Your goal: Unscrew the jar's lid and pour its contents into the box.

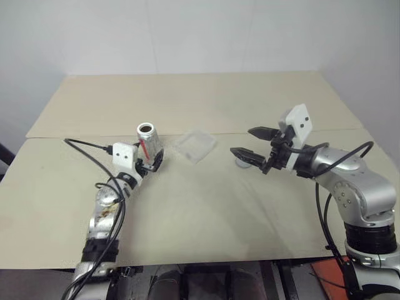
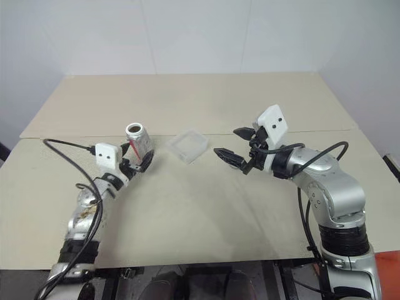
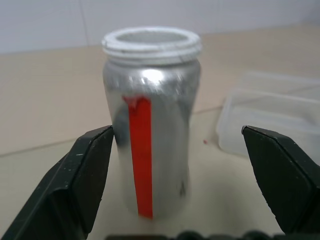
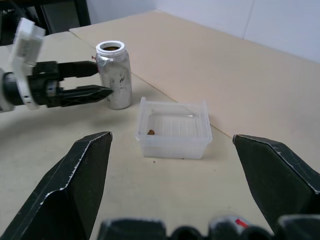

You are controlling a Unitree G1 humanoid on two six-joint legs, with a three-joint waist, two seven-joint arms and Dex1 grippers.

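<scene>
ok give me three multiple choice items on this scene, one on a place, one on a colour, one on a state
1. The jar stands:
A. inside the box
B. on the table beside the box
C. on its side

2. The jar's stripe is:
A. blue
B. green
C. red

3. The jar's mouth is:
A. open, lid off
B. capped
C. taped over

Answers:
1 B, it stands upright on the table between the left gripper's parted fingers, apart from the box.
2 C, a red vertical stripe runs down it in the left wrist view.
3 A, the bare white rim shows.
</scene>
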